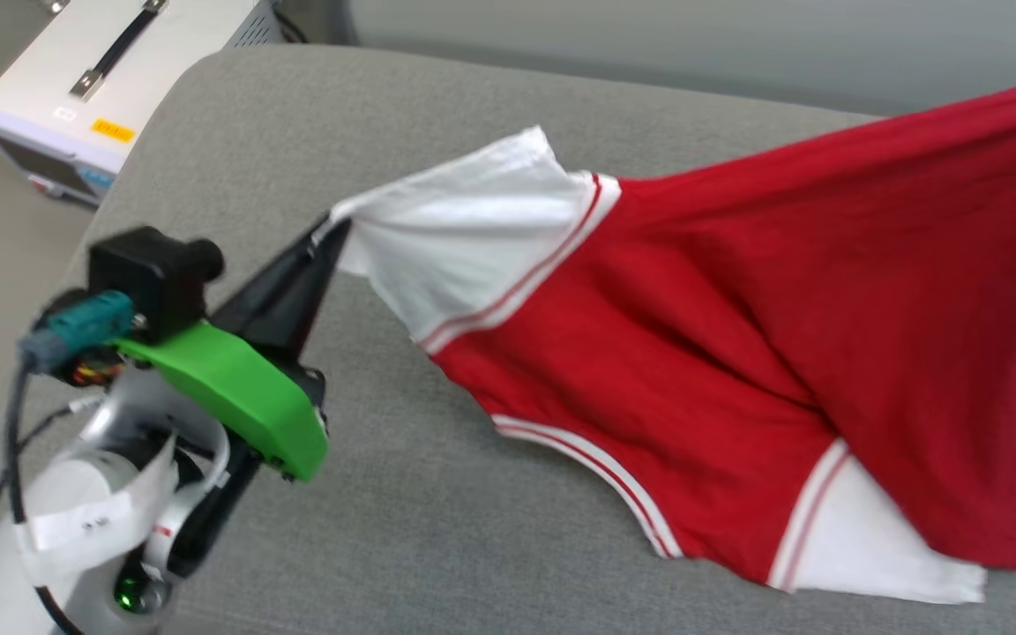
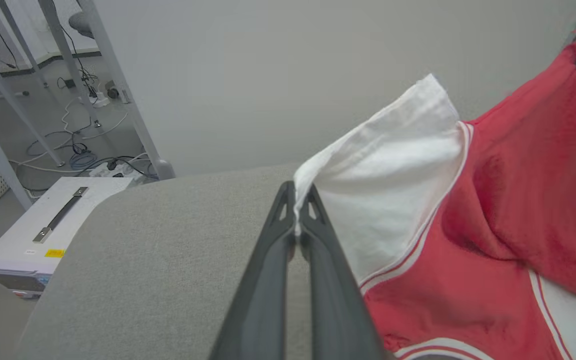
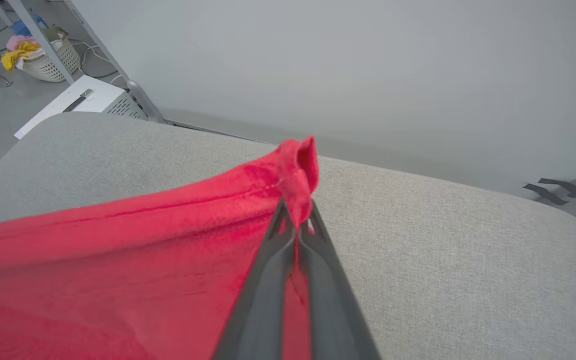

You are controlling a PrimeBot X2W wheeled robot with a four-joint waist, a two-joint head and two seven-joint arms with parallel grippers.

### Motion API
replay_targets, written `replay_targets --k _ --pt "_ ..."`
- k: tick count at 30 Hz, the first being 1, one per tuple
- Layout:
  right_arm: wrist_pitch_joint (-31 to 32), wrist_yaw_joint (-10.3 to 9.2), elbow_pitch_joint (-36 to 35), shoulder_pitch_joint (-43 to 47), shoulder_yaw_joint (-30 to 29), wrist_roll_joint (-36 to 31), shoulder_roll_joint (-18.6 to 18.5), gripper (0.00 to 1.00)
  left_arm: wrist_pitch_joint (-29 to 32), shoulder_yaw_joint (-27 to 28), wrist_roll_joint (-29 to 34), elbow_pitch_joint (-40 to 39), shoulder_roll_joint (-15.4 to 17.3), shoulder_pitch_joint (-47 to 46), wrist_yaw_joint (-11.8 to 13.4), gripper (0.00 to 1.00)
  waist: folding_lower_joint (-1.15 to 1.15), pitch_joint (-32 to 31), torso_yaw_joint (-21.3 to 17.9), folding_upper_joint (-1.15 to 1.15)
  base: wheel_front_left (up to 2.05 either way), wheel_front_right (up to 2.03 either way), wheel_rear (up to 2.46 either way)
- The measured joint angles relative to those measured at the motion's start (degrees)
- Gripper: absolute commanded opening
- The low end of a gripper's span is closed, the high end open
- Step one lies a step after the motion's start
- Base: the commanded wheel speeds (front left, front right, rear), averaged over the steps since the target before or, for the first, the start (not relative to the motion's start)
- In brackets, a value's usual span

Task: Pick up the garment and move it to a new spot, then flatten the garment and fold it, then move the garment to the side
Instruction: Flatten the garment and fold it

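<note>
Jaws on both arms were clenched on cloth. Your left gripper (image 2: 296,192) pinched the edge of 1 white sleeve (image 1: 464,229) between its fingertips; your right gripper (image 3: 296,210) bit a bunched red edge (image 3: 302,160), with a small tuft poking up past the tips.

Garment (image 1: 737,335): lifted and stretched between the 2 grips, sagging in the middle. Its lower part, including the second sleeve (image 1: 878,547), looked to rest on or just above the grey padded surface (image 1: 384,529); contact could not be told for certain. Striped trim showed at both sleeve seams and along 1 curved edge. No lettering or number showed on the side facing the head camera, so the front was probably turned away or folded under.

Surroundings: a white case (image 1: 102,79) with a dark handle stood on the floor beyond the surface's far left corner, well apart from the cloth.

Progress, judged: you had the pick-up done and were in the carry or spread phase. Not yet done: laying it down flat, the fold, and the move to the side. The cloth was creased and twisted between the grips, so flattening would likely need more than 1 pull.
</note>
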Motion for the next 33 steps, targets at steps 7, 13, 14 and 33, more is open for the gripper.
replay_targets --k 7,13,14,33 --pt "-0.9 0.0 -6.2 1.4 -0.9 2.0 0.3 0.0 -0.3 4.1 1.6 -2.2 1.4 -4.9 1.5 0.0 0.0 -2.9 -3.8 0.0 0.0 0.0 0.0" --pt "-2.5 0.0 -10.5 2.4 -2.3 3.1 1.5 0.0 -1.5 6.2 3.8 -3.3 2.4 -8.5 2.6 0.0 0.0 -4.4 -6.8 0.0 0.0 0.0 0.0" --pt "-2.6 0.0 -11.2 2.7 -2.7 3.5 1.5 0.0 -1.8 6.5 4.4 -3.5 2.6 -9.2 2.8 0.0 0.0 -4.6 -7.2 0.0 0.0 0.0 0.0" --pt "-11.7 0.0 -14.0 -5.5 -4.4 5.8 -0.3 0.0 -0.5 7.3 11.1 2.2 9.0 -33.1 -3.6 0.0 0.0 3.4 -11.2 0.0 0.0 0.0 0.0"
